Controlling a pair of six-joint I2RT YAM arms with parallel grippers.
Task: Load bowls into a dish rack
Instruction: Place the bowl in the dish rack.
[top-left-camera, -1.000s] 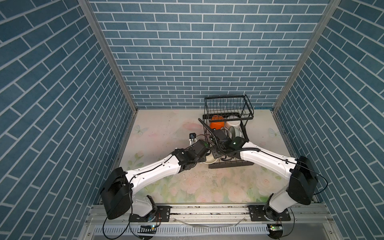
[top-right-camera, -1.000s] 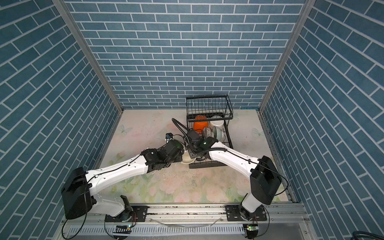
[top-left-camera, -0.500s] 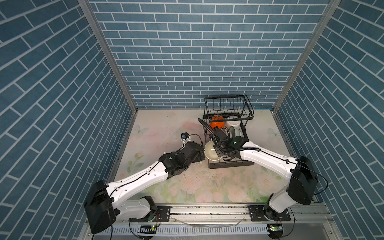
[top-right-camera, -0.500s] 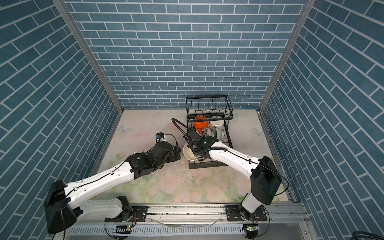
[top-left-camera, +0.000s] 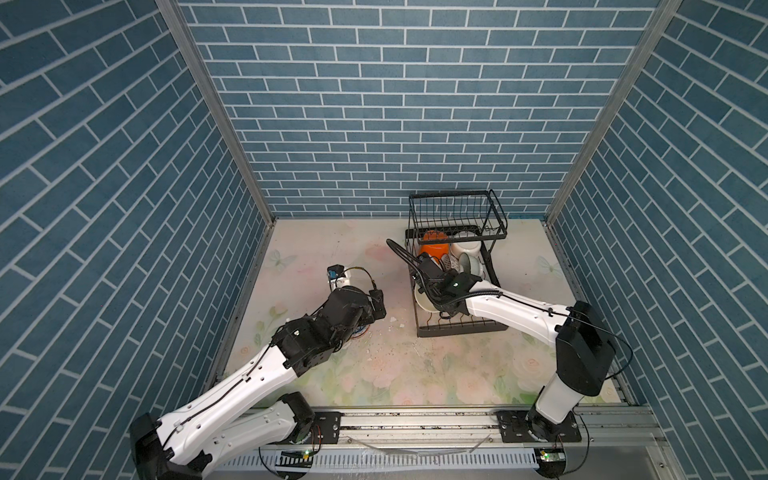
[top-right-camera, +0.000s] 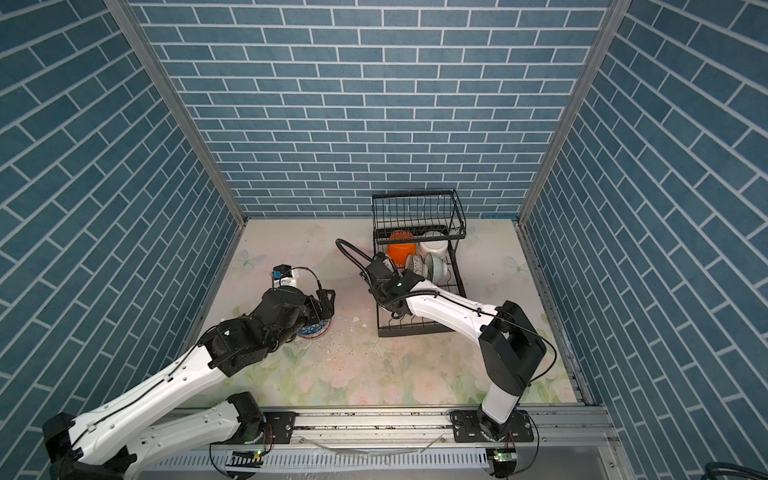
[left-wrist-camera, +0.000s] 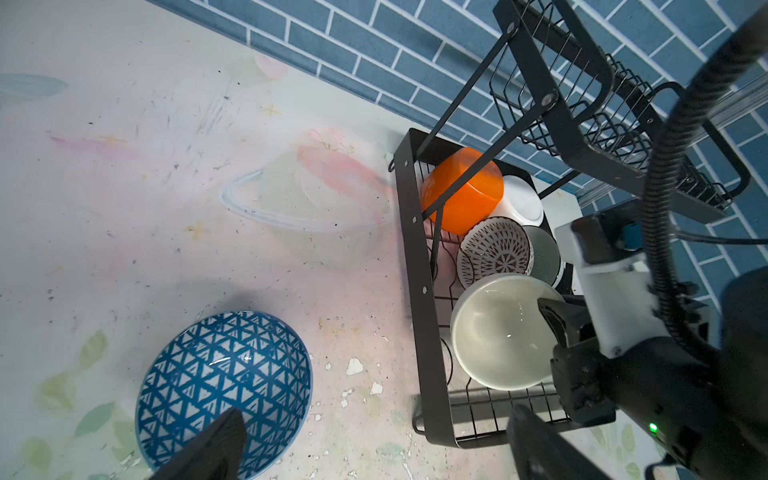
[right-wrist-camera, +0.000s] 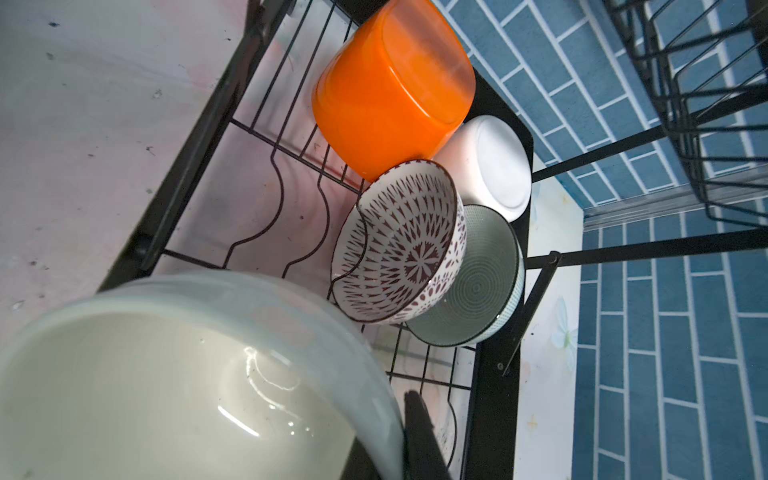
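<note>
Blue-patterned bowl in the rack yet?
No, the blue-patterned bowl sits on the table, outside the rack.

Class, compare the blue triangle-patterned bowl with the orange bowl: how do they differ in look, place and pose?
The blue triangle-patterned bowl is patterned; the orange bowl is plain. The blue bowl sits on the table, the orange bowl inside the dish rack. The blue bowl stands mouth up; the orange bowl is tipped, base showing. Both are round bowls.
</note>
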